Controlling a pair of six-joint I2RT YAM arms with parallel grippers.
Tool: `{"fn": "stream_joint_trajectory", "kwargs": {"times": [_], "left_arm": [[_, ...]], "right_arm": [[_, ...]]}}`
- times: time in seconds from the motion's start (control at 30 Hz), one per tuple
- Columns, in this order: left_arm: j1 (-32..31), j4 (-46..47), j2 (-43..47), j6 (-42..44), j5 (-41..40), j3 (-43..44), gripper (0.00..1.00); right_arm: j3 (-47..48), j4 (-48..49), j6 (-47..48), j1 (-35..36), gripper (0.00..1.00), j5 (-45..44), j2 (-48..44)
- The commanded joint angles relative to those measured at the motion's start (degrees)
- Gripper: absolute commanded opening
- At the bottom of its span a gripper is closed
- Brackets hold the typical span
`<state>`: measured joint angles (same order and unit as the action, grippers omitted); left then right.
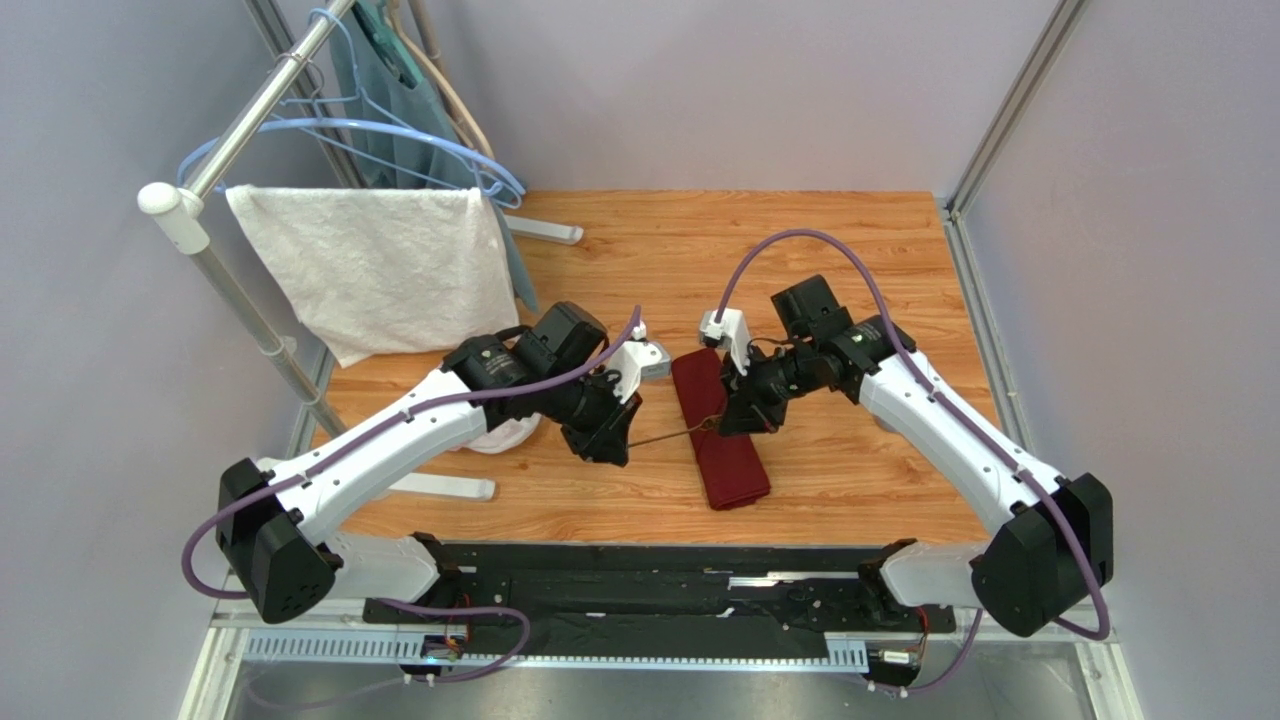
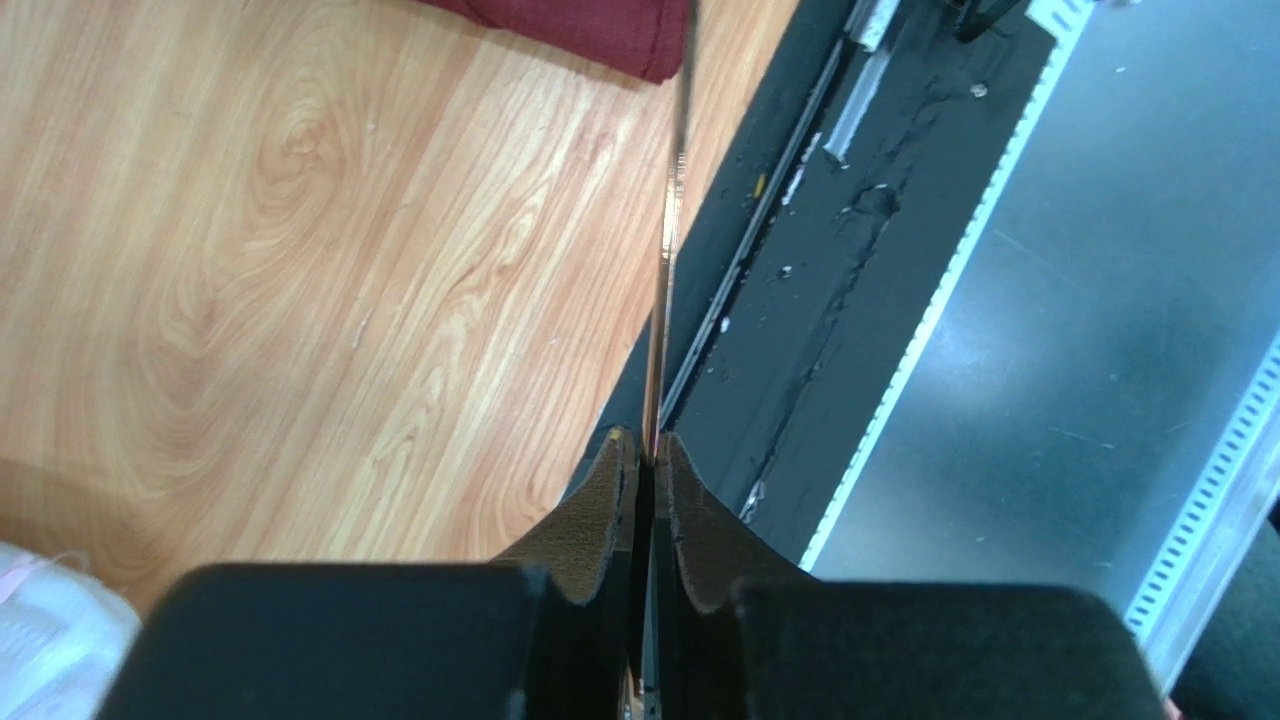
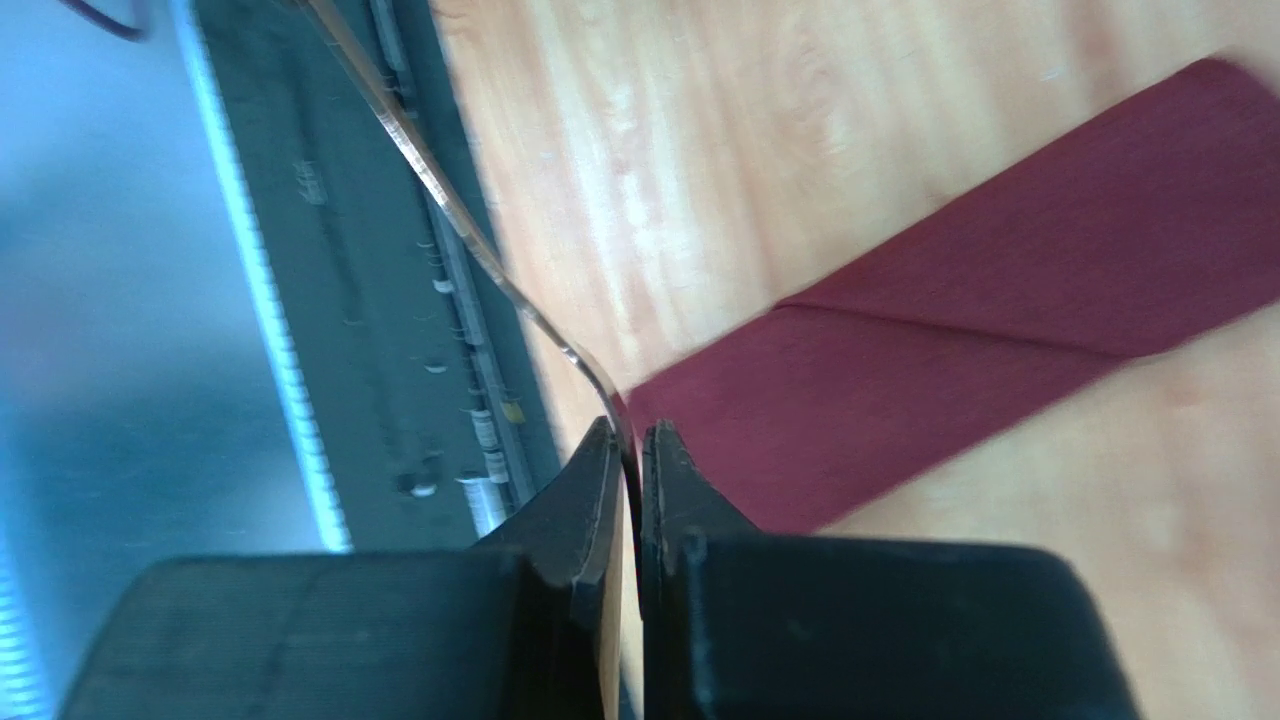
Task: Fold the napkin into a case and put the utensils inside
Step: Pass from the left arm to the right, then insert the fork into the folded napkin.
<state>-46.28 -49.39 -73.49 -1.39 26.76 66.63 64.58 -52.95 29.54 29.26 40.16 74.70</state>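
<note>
- From the top, the left gripper (image 1: 616,444) and the right gripper (image 1: 733,425) face each other well above the wooden table (image 1: 842,255). A thin utensil (image 1: 672,435) bridges the gap between them.
- The left wrist view adds that its fingers (image 2: 609,503) are pinched tight on the utensil (image 2: 672,195), seen edge-on. Whether it is fork or spoon I cannot tell.
- The right wrist view shows its fingers (image 3: 594,480) likewise clamped on a curved metal end of the utensil (image 3: 451,210).
- The case (image 1: 729,468), a narrow maroon strip, lies flat mid-table just beside and partly under the right gripper. Only the right wrist view shows the diagonal fold line across the case (image 3: 962,353); the left wrist view catches just a corner of it (image 2: 586,27).
- A black rail (image 1: 646,578) runs along the near edge.
- At far left, a white towel (image 1: 376,270) hangs on a rack (image 1: 248,135) with blue hangers (image 1: 376,135); grey walls (image 1: 721,90) enclose the table.
</note>
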Motion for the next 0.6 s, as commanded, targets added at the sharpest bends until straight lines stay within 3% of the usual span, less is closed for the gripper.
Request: {"fn": "stream_joint_trajectory", "kwargs": {"times": [0.0,0.1,0.27,0.33,0.37,0.47,0.57], "left_arm": [[2.42,4.82,0.46,-7.3,-3.56,1.84,0.31],[5.58,8.95,1.51,-12.4,-5.92,3.15,0.47],[12.61,18.0,2.05,-21.28,-8.75,3.51,0.47],[13.58,20.37,-0.32,-24.26,-7.09,4.99,0.39],[13.59,20.9,-3.73,-25.06,-4.21,5.78,0.28],[13.5,27.92,-10.58,-29.54,3.08,6.32,0.09],[12.19,32.51,-17.35,-30.7,4.27,7.89,0.04]], "right_arm": [[-4.26,6.0,-20.63,0.1,0.0,-0.42,-3.76],[-11.19,9.6,-35.14,0.19,0.0,-3.15,-7.96],[-20.46,12.0,-51.23,2.64,0.0,-12.64,-18.26],[-19.67,8.67,-58.69,0.91,0.0,-15.17,-19.93],[-19.49,6.39,-61.33,-0.24,0.0,-16.33,-19.85],[-22.81,1.8,-69.15,-1.57,0.0,-16.43,-21.6],[-28.16,-0.13,-76.72,-3.32,0.0,-16.17,-26.33]]}}
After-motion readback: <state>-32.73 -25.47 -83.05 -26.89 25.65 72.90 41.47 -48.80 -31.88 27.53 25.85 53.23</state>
